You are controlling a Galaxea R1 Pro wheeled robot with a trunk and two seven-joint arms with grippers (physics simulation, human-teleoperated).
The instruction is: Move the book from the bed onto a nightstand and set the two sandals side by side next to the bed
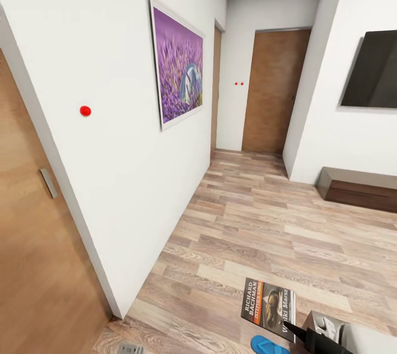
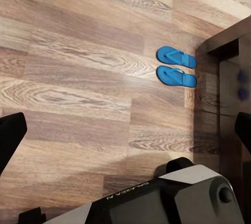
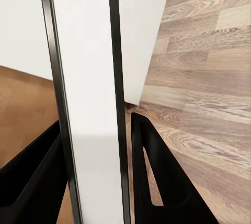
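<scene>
The book [image 1: 268, 310], dark-covered with white "RICHARD BACHMAN" lettering and an orange stripe, hangs low over the plank floor at the head view's bottom right. My right gripper [image 1: 295, 332] is shut on its lower corner. In the right wrist view the book [image 3: 89, 77] stands edge-on, its white pages between the two black fingers [image 3: 162, 182]. One blue sandal [image 1: 268, 345] peeks in below the book. In the left wrist view both blue sandals [image 2: 176, 56] [image 2: 176, 76] lie side by side on the floor, against a dark wooden furniture edge [image 2: 230, 51]. My left gripper [image 2: 125, 135] hangs open above the floor.
A white wall with the purple painting [image 1: 179, 62] runs along the left, with a tan door [image 1: 33, 266] close by and another tan door [image 1: 274, 92] at the corridor's end. A dark screen [image 1: 372, 70] hangs over the long low dresser [image 1: 358, 188] on the right. My base [image 2: 172, 198] shows below the left gripper.
</scene>
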